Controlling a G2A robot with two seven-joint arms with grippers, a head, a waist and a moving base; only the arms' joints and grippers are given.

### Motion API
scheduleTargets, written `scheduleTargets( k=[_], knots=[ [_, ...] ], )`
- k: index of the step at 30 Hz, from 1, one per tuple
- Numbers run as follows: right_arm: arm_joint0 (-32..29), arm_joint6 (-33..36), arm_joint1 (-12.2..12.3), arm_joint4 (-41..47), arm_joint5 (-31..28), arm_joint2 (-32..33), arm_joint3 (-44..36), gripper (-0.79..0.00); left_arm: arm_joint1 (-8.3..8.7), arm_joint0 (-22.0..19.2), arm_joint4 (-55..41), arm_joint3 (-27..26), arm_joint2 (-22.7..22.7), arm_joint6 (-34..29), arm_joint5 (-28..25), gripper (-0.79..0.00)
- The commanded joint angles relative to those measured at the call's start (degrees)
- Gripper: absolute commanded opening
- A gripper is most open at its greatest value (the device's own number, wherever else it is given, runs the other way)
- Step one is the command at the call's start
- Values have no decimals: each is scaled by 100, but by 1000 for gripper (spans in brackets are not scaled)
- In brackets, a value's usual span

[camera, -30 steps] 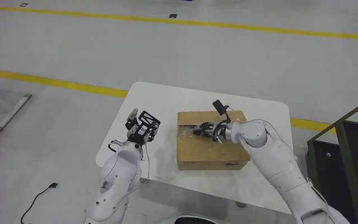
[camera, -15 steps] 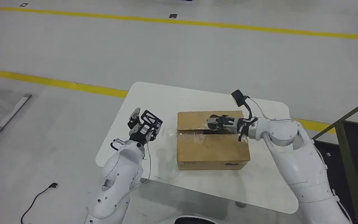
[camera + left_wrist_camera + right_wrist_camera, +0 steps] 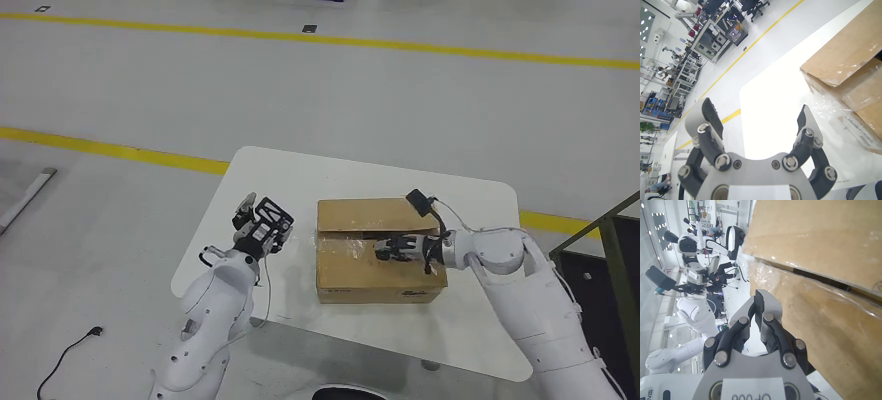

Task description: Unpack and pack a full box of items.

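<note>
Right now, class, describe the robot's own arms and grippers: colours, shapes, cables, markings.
The left arm and right arm are smooth, rounded white shells. The left gripper and right gripper share a silver base plate, black link bars with silver screws, pale grey fingers and ribbed black pads. A black camera block with a thin cable sits at the right wrist.

Left end effector gapes wide; right end effector (elbow bent) is closed.
</note>
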Motion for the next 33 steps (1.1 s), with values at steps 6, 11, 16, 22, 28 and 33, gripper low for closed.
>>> scheduleTargets(
  k=[6,11,16,22,28,33],
  knots=[
    [40,-362,-68,88,140,-286,372,-456,57,-144,425,385,157,397,-424,-542],
    [148,-597,-144,156,167,-547,536,-409,52,-264,795,681,228,253,45,-785],
    [244,-780,-205,294,178,-701,672,-406,18,-379,917,912,291,26,527,-785],
    [335,-944,-283,533,191,-866,825,-289,6,-406,869,1213,318,19,629,-785],
    [444,-1139,-367,687,188,-1044,1016,-249,-34,-486,713,1494,469,77,711,-785],
    [579,-1267,-418,463,251,-1243,1147,-271,-58,-547,664,1593,584,123,725,-785]
  ],
)
